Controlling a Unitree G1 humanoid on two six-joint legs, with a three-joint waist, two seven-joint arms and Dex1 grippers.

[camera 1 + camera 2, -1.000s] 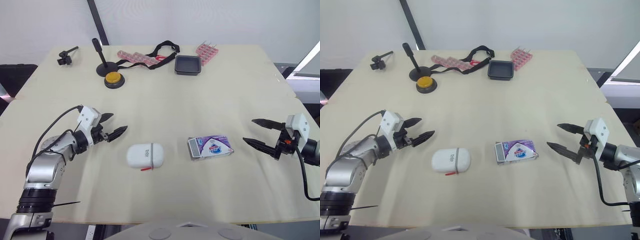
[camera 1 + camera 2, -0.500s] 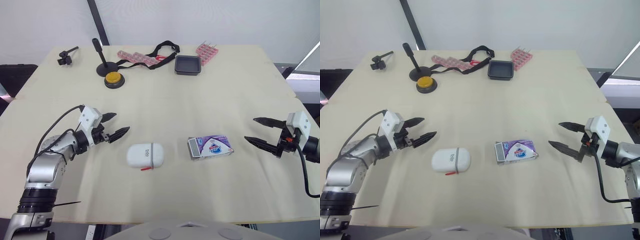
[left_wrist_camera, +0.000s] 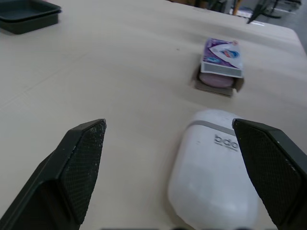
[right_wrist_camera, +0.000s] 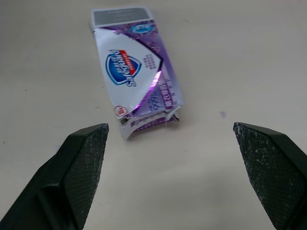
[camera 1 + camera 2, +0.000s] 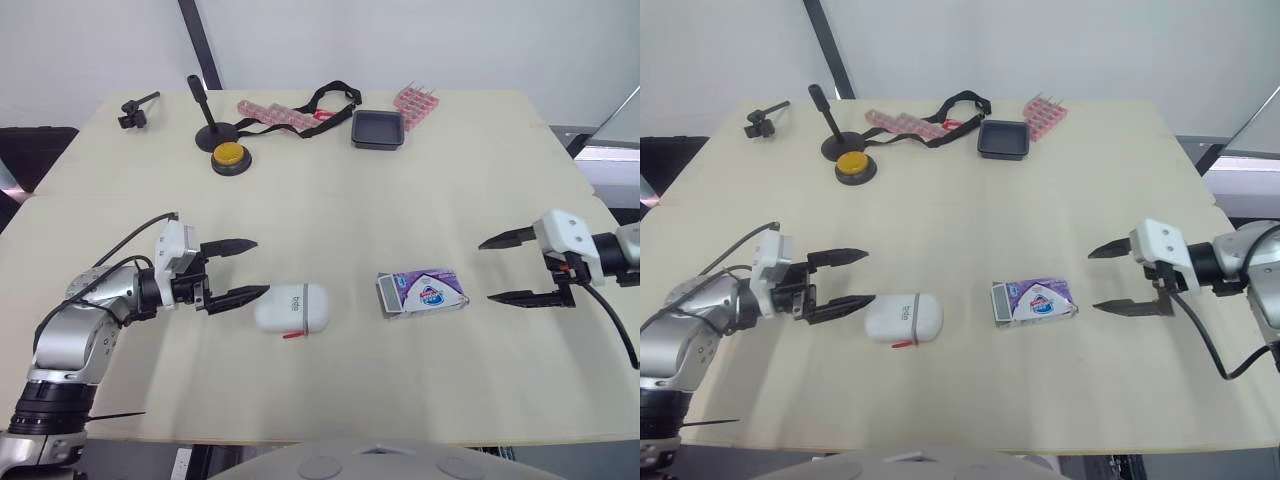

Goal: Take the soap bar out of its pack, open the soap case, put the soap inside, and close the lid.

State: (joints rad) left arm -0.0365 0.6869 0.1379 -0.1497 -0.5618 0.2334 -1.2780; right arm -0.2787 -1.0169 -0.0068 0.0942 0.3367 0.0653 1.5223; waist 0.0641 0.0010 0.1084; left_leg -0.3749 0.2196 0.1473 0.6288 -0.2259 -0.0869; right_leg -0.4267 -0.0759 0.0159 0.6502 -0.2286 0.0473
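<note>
Both claws have turned and edged inward. The left claw (image 5: 258, 268), spread wide, now has the case (image 5: 292, 308) just ahead of its fingertips. The right claw (image 5: 487, 272), equally wide, faces the pack (image 5: 422, 293), near but apart. The soap (image 3: 216, 80) sits in the pack; I'd say grasping comes next.
</note>
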